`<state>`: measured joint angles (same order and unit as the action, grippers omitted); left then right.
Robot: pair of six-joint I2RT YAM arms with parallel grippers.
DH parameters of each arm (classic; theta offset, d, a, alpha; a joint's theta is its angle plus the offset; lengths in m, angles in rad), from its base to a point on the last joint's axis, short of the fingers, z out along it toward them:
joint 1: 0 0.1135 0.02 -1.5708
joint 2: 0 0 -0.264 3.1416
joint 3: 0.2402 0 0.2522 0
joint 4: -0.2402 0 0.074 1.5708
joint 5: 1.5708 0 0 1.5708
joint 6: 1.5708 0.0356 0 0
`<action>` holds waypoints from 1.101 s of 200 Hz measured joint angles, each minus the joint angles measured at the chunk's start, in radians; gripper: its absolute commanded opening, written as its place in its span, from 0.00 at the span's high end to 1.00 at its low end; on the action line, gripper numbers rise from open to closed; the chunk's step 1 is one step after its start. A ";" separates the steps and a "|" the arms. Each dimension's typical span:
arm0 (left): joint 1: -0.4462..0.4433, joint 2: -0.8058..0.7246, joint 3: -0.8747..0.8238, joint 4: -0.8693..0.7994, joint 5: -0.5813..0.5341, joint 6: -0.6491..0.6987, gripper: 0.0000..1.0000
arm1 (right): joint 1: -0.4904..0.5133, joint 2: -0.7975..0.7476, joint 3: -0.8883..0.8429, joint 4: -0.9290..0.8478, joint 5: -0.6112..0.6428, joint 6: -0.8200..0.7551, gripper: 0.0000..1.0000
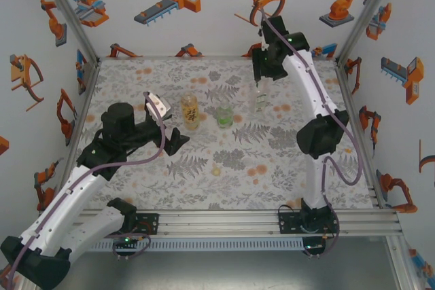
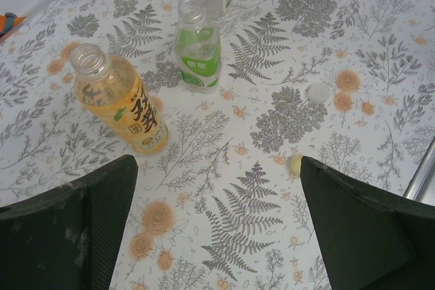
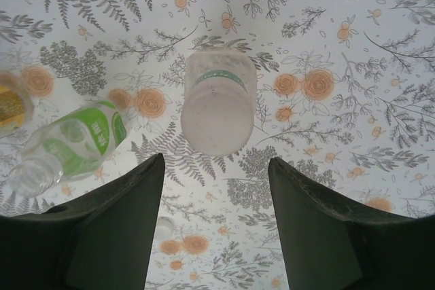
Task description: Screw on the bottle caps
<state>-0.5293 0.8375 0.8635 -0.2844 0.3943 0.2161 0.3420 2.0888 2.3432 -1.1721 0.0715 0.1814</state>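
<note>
A clear plastic bottle of amber liquid with a yellow label (image 1: 190, 111) stands upright in the middle of the fern-and-flower printed tabletop (image 1: 177, 191). The left wrist view shows its neck uncapped. Just right of it stands a squat green-tinted clear bottle (image 1: 224, 115), also open-necked. Farther right of the amber bottle, and a little behind it, is a slim colourless bottle (image 1: 262, 100).

The left tool (image 2: 217, 236) hangs high on the near left side of the amber bottle, jaws spread wide with nothing between them. Its camera picks out two caps more plainly than the top view does. A whitish round plastic cap (image 2: 317, 93) lies well right of the amber bottle. A pale yellow round cap (image 2: 296, 163) lies nearer, just beside one finger.

The right tool (image 3: 216, 229) hovers above the slim bottle, jaws parted and gripping nothing. From its own camera the bottle's top is blurred.
</note>
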 measured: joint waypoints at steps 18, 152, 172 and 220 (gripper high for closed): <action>0.000 0.002 0.000 0.000 0.000 0.000 0.03 | 0.002 -0.064 -0.027 0.009 -0.011 -0.007 0.42; 0.000 0.023 0.000 0.001 0.017 0.000 0.03 | 0.139 -0.711 -1.114 0.809 -0.239 -0.021 0.08; 0.000 0.023 0.000 0.001 0.018 0.000 0.03 | 0.187 -0.697 -1.160 0.905 -0.212 -0.005 0.05; 0.000 0.022 0.000 0.001 0.018 0.000 0.03 | 0.255 -0.578 -1.181 1.094 -0.140 0.048 0.04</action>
<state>-0.5293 0.8597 0.8635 -0.2836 0.4126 0.2161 0.5972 1.5108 1.1618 -0.0784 -0.0689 0.2298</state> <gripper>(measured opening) 0.968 0.959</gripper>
